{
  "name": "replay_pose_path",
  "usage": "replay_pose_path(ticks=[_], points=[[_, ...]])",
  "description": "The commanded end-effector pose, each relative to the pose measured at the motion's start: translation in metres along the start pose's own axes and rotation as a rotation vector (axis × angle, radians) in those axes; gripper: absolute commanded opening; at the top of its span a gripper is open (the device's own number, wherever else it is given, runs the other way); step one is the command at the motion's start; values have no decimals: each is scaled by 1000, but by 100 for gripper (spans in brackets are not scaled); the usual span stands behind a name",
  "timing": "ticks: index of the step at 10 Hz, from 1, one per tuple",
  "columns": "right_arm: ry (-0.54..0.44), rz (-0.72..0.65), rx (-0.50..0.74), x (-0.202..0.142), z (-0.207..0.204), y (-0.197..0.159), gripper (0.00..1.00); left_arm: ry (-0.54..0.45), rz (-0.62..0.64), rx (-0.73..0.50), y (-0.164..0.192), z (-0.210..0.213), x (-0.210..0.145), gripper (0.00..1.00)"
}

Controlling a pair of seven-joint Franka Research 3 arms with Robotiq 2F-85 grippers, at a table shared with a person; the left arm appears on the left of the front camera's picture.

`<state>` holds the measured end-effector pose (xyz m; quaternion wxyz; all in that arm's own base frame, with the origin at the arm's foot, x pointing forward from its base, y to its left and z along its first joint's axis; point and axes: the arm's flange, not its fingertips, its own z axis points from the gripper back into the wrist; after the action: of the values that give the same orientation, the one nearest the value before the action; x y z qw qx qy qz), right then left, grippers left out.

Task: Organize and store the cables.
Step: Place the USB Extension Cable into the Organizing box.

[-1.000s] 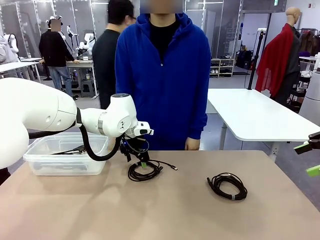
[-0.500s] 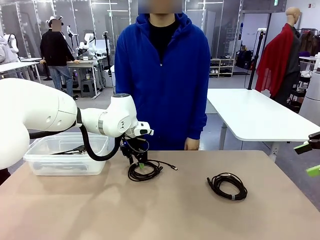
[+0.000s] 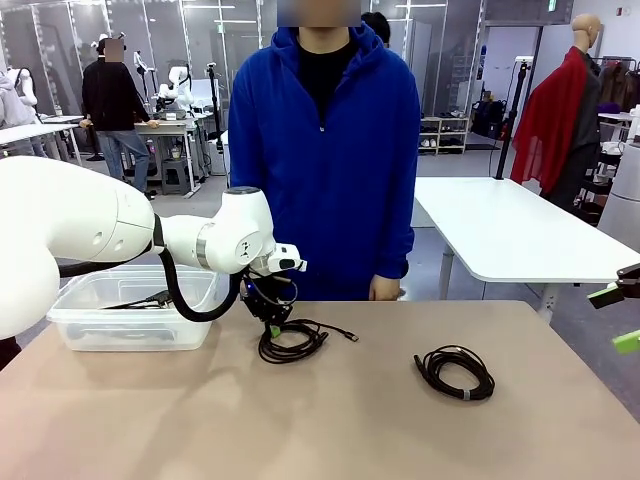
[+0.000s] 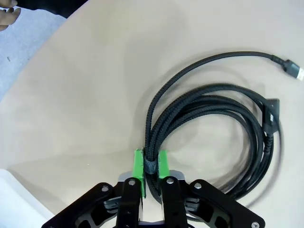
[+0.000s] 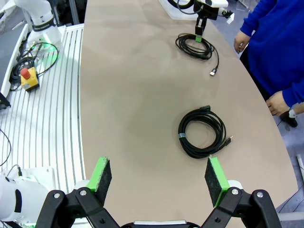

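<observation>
Now, left gripper point(image 4: 151, 164): down low over the table just left of centre, green pads pressed together on a bundle of strands at the far-left edge of one cable coil. The pinch sits right on a small band wrapped round those strands.
Pinched coil point(image 3: 292, 343): a loose black loop of several turns, resting on the table just right of the clear bin and in front of the person.
Loose end: one tail runs out of the pinched coil to the right and ends in a metal-tipped plug point(image 4: 295, 71) lying on the tabletop.
Second coil point(image 3: 455, 372): flat on the table right of centre, well apart from the pinched coil. Nothing touches it, and a pale band is wrapped round its near side.
Right gripper point(image 5: 157, 168): held up off the table at the right edge, pads spread wide with nothing between them. The second coil lies on the table ahead of it.
Clear bin point(image 3: 100, 325): on the far-left of the table, partly behind the left arm, with a thin black cord lying inside.
Table point(image 3: 300, 430): tan top, rounded at the corners.
Person point(image 3: 325, 150): in a blue hoodie, standing at the far side just behind the pinched coil, one hand point(image 3: 383, 289) hanging at the table's far edge, touching no cable.
</observation>
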<state>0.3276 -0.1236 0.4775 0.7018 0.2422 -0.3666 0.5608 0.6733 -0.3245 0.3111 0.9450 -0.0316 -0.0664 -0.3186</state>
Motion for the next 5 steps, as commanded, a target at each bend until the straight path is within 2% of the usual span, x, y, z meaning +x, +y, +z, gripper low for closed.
replay_pose_path(ticks=[1,3,5], points=[[-8,3,0,-1,-1,1,100,29,18,25,0,-1,6,0],[-8,3,0,-1,-1,1,100,21,21,5,1,4,5,0],[-8,3,0,-1,-1,1,100,19,21,-37,-2,33,9,0]])
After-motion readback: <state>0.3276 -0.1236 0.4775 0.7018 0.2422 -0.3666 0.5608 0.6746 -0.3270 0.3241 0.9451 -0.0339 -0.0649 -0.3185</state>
